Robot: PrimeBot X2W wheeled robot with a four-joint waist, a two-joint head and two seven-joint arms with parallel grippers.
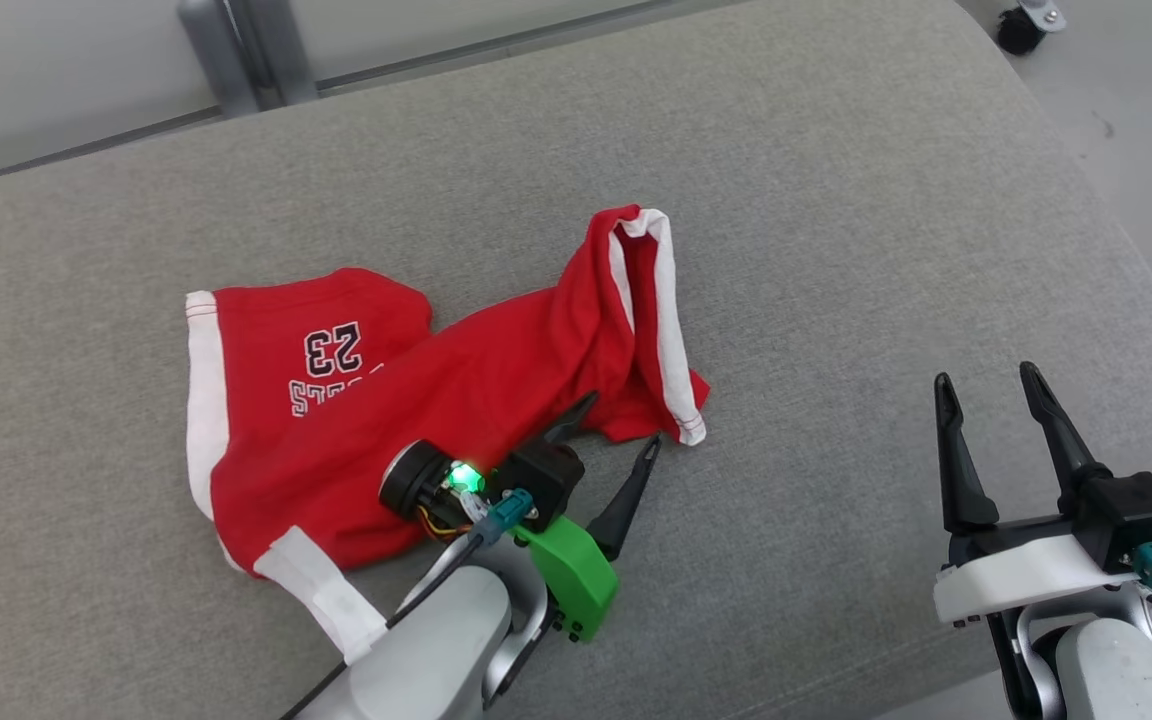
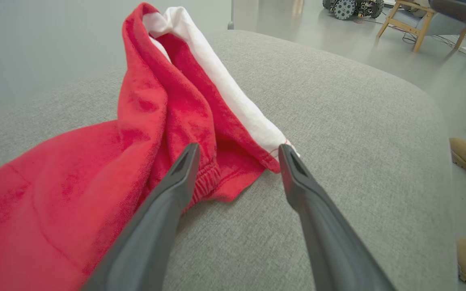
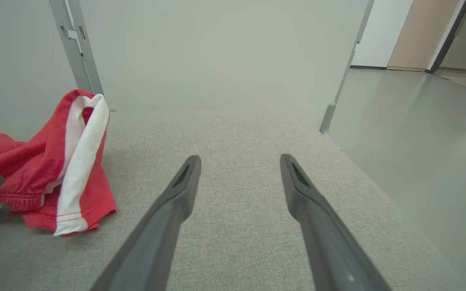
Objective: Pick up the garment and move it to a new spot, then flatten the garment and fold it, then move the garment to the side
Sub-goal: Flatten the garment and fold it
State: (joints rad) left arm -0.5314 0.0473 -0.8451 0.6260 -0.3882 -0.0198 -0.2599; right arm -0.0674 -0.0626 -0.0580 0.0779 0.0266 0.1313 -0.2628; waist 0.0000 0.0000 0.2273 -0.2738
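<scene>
1. Left gripper (image 1: 623,420): jaws stand wide with nothing between them. It is low over the table top, with one finger above red cloth and the other above bare table top just past the cloth's edge. Right gripper (image 1: 984,375): also wide and empty, well apart to the left gripper's right, over bare table top.
2. Grey table top: woven fabric, broad and flat, lying under both grippers and reaching well ahead of them.
3. Garment (image 1: 416,400): red knit with white trim, crumpled rather than spread. Its bulk lies to the left of the left gripper and partly under that wrist, and one raised fold stands just ahead of the fingertips. From the right gripper it is well off to the left.
   - Handling, as judged: light, soft and limp. It will sag and drag from any single hold, it is not fragile, and the fleecy face should not slip.
4. White side band (image 2: 225,89): runs down the raised fold, and its lower corner ends just beside the left gripper's right-hand fingertip.
5. Gathered hem (image 2: 206,178): a ribbed red edge lying between the left gripper's open fingers, close to the left-hand one.
   - Recommended hold: the doubled, stitched cloth here or at the band's corner, since it is thicker than the single layer.
   - A second hold far along the same edge would keep the garment from bunching when lifted.
6. Printed "23" (image 1: 333,350): dark numerals with lettering beside them, on the flat part left of the left gripper.
</scene>
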